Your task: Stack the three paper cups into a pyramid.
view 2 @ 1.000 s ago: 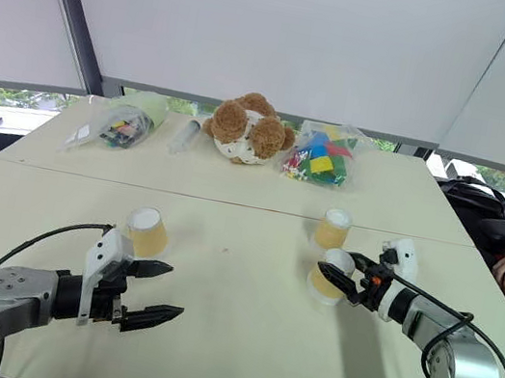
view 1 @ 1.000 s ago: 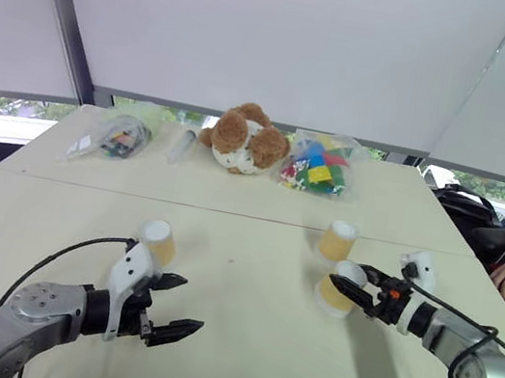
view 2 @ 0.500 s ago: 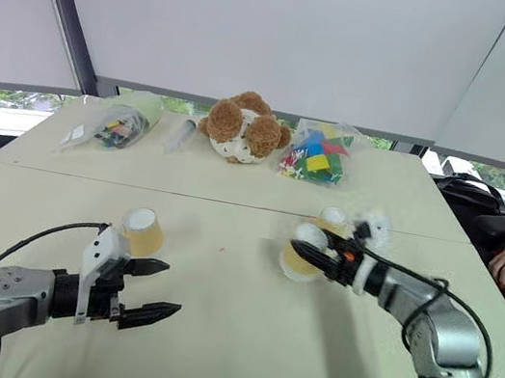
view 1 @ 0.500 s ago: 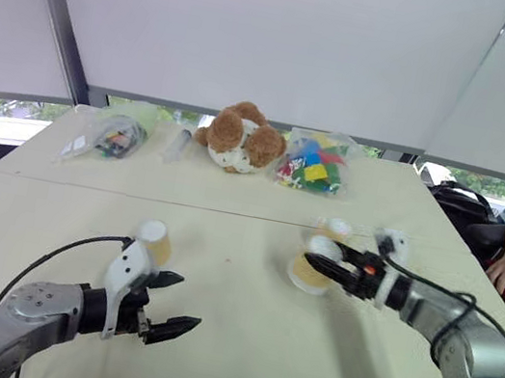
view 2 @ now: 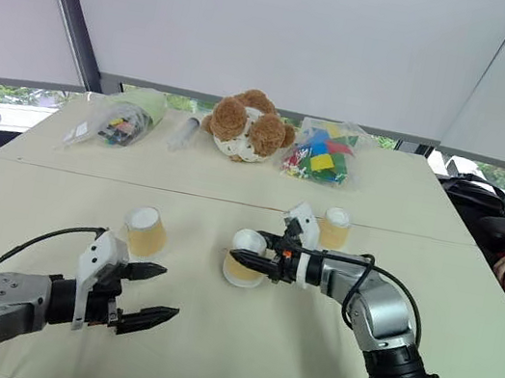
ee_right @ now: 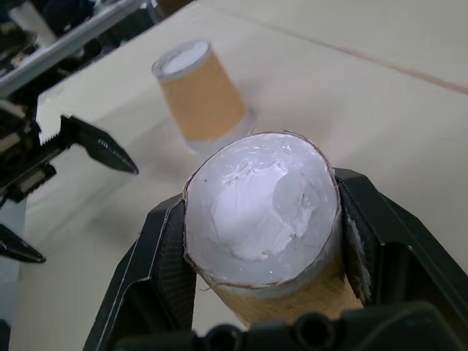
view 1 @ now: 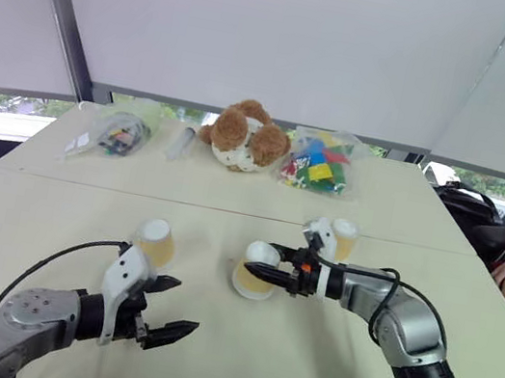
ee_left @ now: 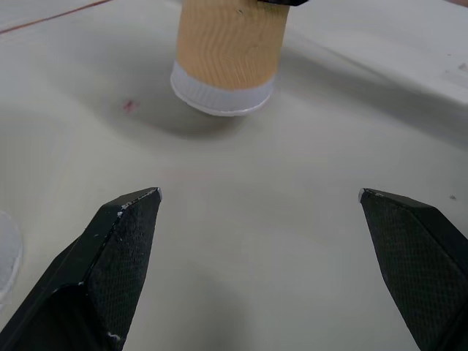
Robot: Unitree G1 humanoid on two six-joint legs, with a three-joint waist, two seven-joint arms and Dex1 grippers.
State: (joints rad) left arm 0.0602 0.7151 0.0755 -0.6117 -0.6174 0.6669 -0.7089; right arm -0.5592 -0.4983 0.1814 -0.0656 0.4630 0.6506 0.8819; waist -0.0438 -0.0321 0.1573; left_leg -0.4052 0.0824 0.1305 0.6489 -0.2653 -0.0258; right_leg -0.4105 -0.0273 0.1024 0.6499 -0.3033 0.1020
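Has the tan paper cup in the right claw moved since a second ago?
Yes. The held cup went left, away from the cup standing behind.

2 head eyes overlooking table point(view 1: 207, 338), wrist cameras close along jaws

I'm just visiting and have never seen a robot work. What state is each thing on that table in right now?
Tan paper cup in the right gripper: upside down, clamped.
Tan paper cup on the left: upside down on the table, free.
Tan paper cup behind the right arm: upside down, free.
Right gripper: shut on a cup.
Left gripper: open, empty.
Brown plush toy: lying untouched.
Clear bag of coloured blocks: lying untouched.
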